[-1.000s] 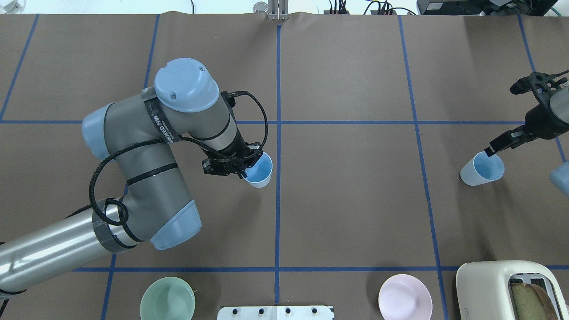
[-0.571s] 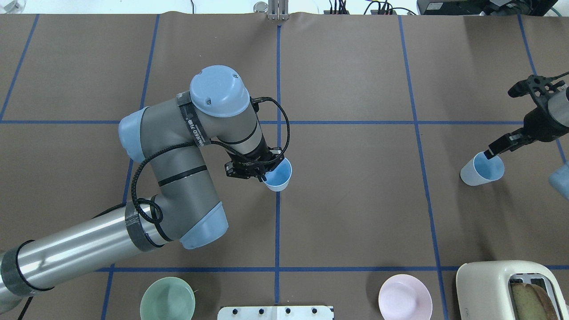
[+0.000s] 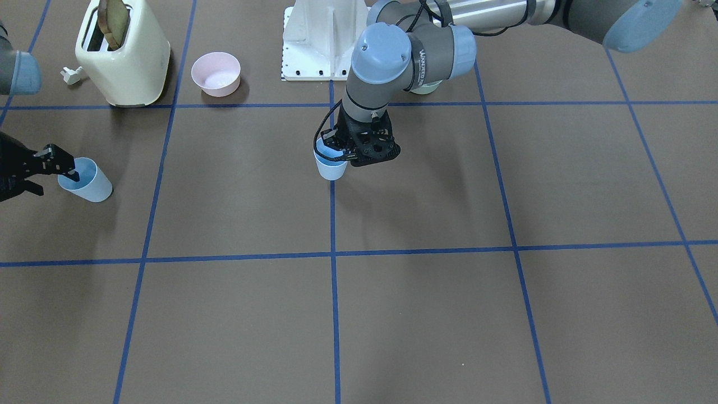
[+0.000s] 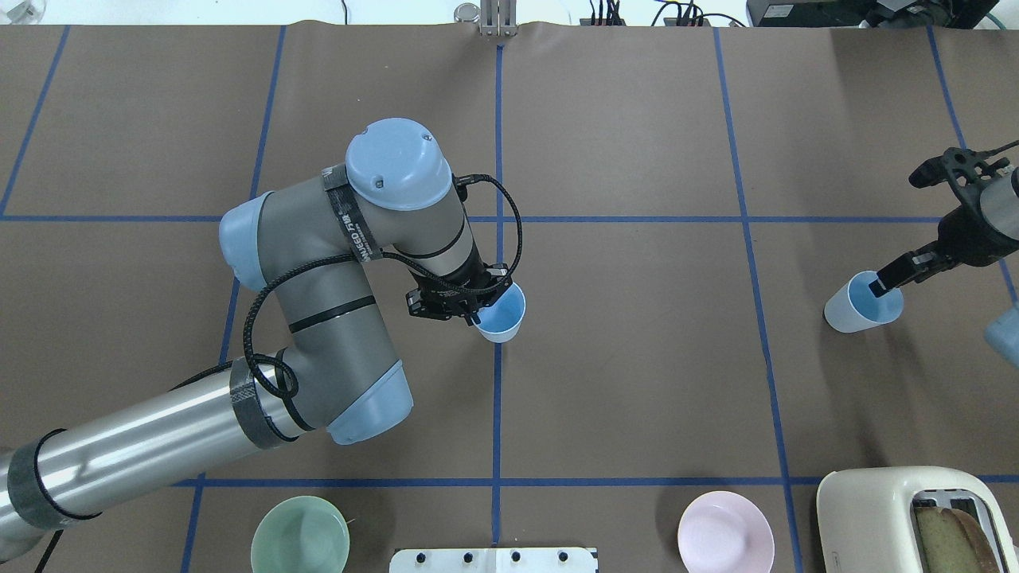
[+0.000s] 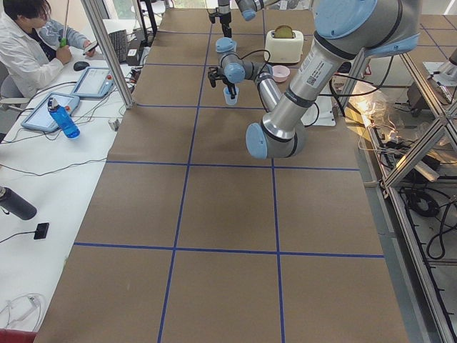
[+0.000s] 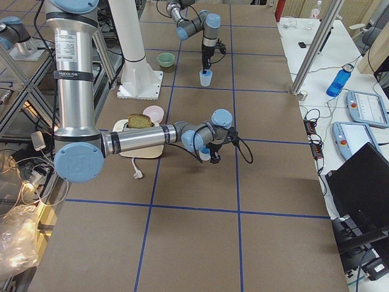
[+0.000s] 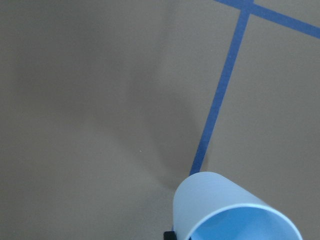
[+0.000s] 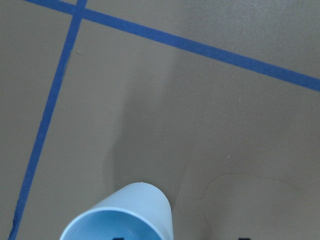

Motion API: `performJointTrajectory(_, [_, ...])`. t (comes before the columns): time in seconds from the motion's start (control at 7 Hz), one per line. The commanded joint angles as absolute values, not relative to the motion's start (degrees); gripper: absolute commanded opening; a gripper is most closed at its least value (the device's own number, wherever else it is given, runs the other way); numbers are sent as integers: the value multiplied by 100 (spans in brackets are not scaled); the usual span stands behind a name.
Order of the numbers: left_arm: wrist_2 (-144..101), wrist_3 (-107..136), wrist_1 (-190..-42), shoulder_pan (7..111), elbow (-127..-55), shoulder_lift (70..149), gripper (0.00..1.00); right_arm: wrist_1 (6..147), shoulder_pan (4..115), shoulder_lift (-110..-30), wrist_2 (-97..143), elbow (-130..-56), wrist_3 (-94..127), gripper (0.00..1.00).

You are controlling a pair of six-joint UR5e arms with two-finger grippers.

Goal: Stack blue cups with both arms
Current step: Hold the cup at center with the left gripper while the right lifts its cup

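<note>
My left gripper point(image 4: 480, 309) is shut on the rim of one blue cup point(image 4: 503, 317), which sits upright on the blue centre line, at or just above the table; it also shows in the front view point(image 3: 331, 166) and the left wrist view point(image 7: 225, 210). The second blue cup point(image 4: 853, 309) stands upright at the far right, also seen in the front view point(image 3: 92, 182) and the right wrist view point(image 8: 127, 212). My right gripper point(image 4: 882, 282) is open. It straddles that cup's wall, with one finger inside and one outside.
A green bowl point(image 4: 300, 535) and a pink bowl point(image 4: 725, 532) sit near the robot's edge, either side of the white base stand point(image 4: 493, 559). A cream toaster point(image 4: 884, 509) holding bread stands at the near right corner. Blue tape lines grid the brown table.
My left arm carried its cup to the right, onto the centre line, then nearly stopped. My right gripper's finger dropped lower into the still right cup.
</note>
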State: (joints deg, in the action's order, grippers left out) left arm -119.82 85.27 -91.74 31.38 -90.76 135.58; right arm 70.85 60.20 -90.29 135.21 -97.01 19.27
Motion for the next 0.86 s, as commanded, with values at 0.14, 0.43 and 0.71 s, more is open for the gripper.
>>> performJointTrajectory(0.14, [-11980,8534,-9334,3129,-8974,13562,0,7084,5959,-9018,13491,-9721,1925,29])
performJointTrajectory(0.43, [-11988,8561,-9343,3120,-8965,13562,0,7093,5959,-8983,13483,-9712,1925,2])
performJointTrajectory(0.71, [-11980,8569,-9334,3120,-8956,13605,0,7101,5959,-8939,13500,-9747,1916,0])
